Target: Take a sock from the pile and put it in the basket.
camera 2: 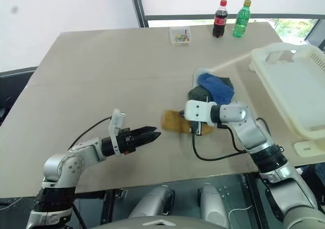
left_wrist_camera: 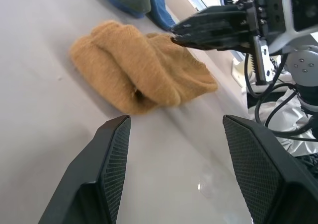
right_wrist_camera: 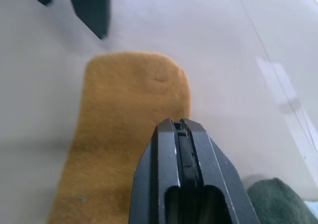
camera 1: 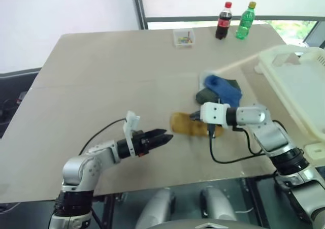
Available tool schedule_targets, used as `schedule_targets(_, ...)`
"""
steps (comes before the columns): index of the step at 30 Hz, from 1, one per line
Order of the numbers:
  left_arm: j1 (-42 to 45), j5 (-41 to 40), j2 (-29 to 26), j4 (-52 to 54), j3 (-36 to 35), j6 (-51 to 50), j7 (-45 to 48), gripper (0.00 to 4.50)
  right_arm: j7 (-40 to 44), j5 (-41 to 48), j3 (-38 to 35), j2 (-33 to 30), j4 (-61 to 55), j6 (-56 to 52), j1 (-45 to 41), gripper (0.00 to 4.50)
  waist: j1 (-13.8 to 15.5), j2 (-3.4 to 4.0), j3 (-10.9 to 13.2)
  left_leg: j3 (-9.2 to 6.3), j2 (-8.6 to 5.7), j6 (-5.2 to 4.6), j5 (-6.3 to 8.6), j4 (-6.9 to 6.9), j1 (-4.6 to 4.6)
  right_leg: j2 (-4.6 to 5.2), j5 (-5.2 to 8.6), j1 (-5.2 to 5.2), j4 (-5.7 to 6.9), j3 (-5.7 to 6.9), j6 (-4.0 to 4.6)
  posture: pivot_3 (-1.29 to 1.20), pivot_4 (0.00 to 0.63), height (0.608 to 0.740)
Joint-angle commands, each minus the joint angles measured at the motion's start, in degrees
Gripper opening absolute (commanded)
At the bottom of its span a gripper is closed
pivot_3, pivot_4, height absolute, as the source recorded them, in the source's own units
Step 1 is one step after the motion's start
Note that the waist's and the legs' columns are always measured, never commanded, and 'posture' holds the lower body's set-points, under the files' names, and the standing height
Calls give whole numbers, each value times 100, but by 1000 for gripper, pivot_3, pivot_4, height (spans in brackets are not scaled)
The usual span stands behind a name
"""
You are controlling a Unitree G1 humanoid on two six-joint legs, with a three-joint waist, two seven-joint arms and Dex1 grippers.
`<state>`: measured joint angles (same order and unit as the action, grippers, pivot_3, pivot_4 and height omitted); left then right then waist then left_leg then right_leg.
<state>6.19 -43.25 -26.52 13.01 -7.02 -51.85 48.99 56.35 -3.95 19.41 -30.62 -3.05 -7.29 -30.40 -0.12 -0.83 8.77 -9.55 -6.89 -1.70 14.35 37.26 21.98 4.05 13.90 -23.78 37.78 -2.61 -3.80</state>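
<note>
A fuzzy, knitted mustard-yellow sock (left_wrist_camera: 141,72) is seen lying crumpled on the smooth, matte beige desk (camera 1: 101,87), set a little apart from the rest of the pile (camera 1: 220,89), where a royal blue sock is draped over a dark grey-green one. The right claw (left_wrist_camera: 198,30) is held just above the yellow sock, its black fingers clenched tight with nothing between them. The left claw (camera 1: 161,136) is released, its two textured black pads (left_wrist_camera: 112,159) spread wide and pointed toward the yellow sock, near it but not touching. The basket (camera 1: 304,87), of moulded cream-white plastic with a thick rim and a handle cut-out, is placed at the desk's right edge, beyond the pile. At the far edge, a small clear box (camera 1: 183,37), a dark cola bottle (camera 1: 223,21) and a green bottle (camera 1: 245,21) are stood. White blinds and a window frame are seen behind the desk.
</note>
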Motion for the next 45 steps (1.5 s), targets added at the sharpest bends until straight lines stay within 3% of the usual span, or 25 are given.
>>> schedule_targets(1,-19,-192,-11,272,-154,107,-68,3117,-57,364,-579,-288,-590,-389,385,0,53,0,0,0,-1,0,0,0,1,1,0,0,-1,0,0,0,150,729)
schedule_targets(6,3,-326,10,234,-254,86,-157,3117,-178,667,-943,-511,-1312,-535,1185,0,84,2,1,-6,0,0,0,-3,8,1,1,-2,-9,4,1,0,150,729)
schedule_targets(10,164,-456,47,72,-346,19,-269,3117,-358,630,-843,-368,-1242,-403,1490,0,73,3,1,-1,2,0,1,-5,3,0,1,-2,-3,0,0,0,150,729)
schedule_targets(16,316,-592,-33,-43,-364,-99,-319,3117,-444,418,-432,57,164,-20,1497,0,78,5,0,4,3,0,0,-4,-6,-1,1,2,4,-2,0,0,150,729)
schedule_targets(21,408,-719,-152,-60,-449,-288,-405,3117,-307,351,-367,-56,803,338,1514,0,77,-3,-9,11,2,-1,1,-4,-29,-2,1,21,4,-7,-1,0,150,729)
schedule_targets(27,481,-804,-332,-111,-461,-400,-351,3117,-378,492,-488,-41,572,232,1528,0,91,-3,-10,4,2,-6,4,-1,-28,-2,1,22,6,-2,-1,0,150,729)
schedule_targets(32,598,-884,-379,-188,-532,-435,-351,3117,-439,1525,-1054,112,-649,-618,1553,0,88,3,-4,0,2,3,-2,-1,-16,-2,0,14,6,-1,0,0,150,729)
schedule_targets(36,622,-1002,-382,-198,-577,-491,-373,3117,-585,1810,-1246,88,-1091,-1207,1586,0,76,4,-2,0,2,3,-1,-4,-2,-2,0,-2,5,-3,0,0,150,729)
schedule_targets(45,776,-875,-391,-162,-278,-645,-574,3117,-670,487,-406,-347,475,-768,1475,0,79,-3,-8,4,2,3,-1,-9,-12,-1,1,4,-1,-3,0,0,150,729)
